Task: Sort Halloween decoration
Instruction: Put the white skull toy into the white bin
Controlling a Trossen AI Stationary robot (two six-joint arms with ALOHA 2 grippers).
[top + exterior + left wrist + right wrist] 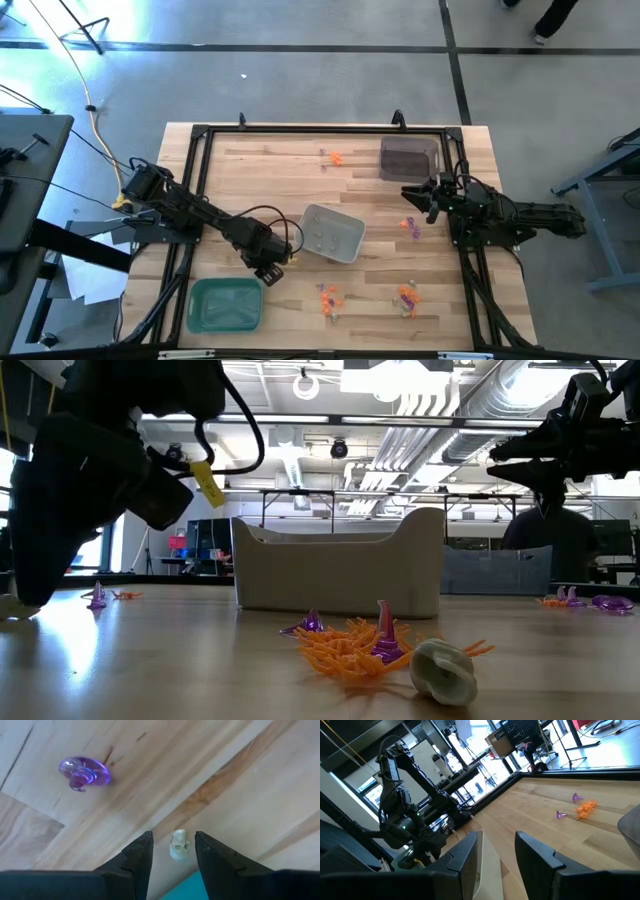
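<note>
From above: grey tray [333,233] mid-table, green tray [226,305] front left, dark tray [409,158] rear right, contents indiscernible; trinkets [329,297] scattered on the table [280,170]. Left wrist: left gripper [173,851] parted, straddling a pale skull [178,845], nothing grasped. Right wrist: right gripper [496,851] parted, holding nothing.

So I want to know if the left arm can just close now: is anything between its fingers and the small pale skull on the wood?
Nothing visible. The left gripper is open, with the pale skull on the bare table between its fingers. The purple trinket lies well aside.
</note>
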